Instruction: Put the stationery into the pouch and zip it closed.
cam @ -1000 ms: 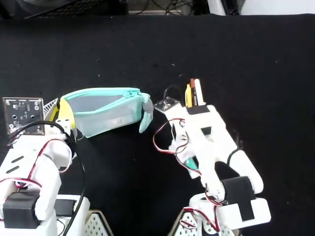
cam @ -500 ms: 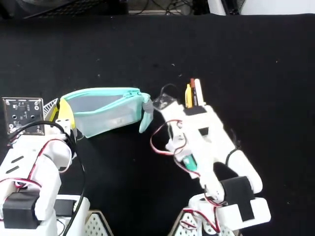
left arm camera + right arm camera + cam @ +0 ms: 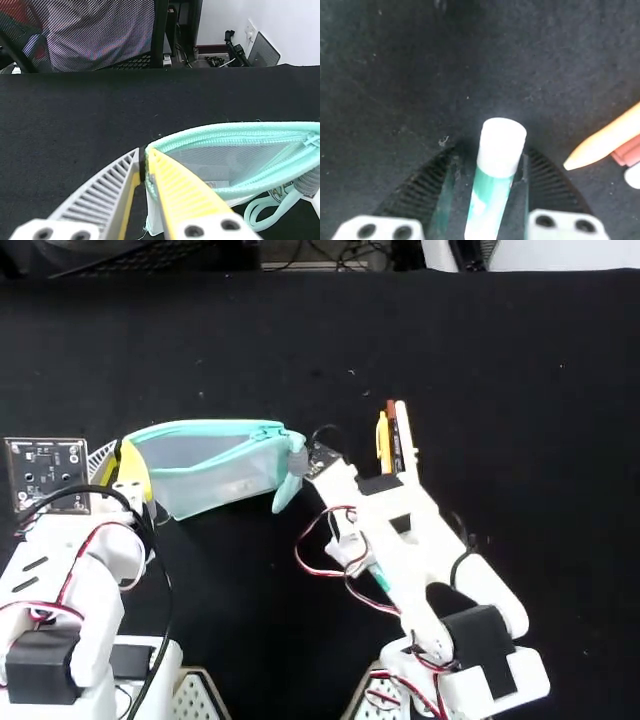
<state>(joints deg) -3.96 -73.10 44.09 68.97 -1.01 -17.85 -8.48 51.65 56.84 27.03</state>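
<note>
High view, item one: my left pincer [image 3: 122,455] sits at the left of the frame. Its yellow and grey fingers are pressed together on the left end of the mint-green zip pouch with a see-through side [image 3: 205,468]. The pouch lies on the black cloth tabletop [image 3: 500,360], left of centre, its long side running left to right. Its mouth is open and the zip is not drawn. In the left wrist view, the yellow finger and its grey partner meet at the pouch corner, and the mint zip band starts right at their tips.

Item two: my right pincer [image 3: 489,154] is open around a green stick with a white cap [image 3: 500,140]. The stick runs between the black ribbed fingers, and its capped end stands out past the tips over the tabletop. I cannot tell whether the cap touches the cloth. In the high view, my right arm [image 3: 410,540] rises from the lower right to the centre of the frame. Its head is just beside the pouch's right end and the mint loop strap [image 3: 285,490].

Item three: a yellow pen [image 3: 382,437], a brown pen [image 3: 391,420] and a white pen [image 3: 402,430] lie side by side on the cloth. They are just above centre, at the head of my right arm, outside the pouch and near its right end. In the right wrist view, the yellow pen's tip lies near the stick's cap but apart from it.
</note>
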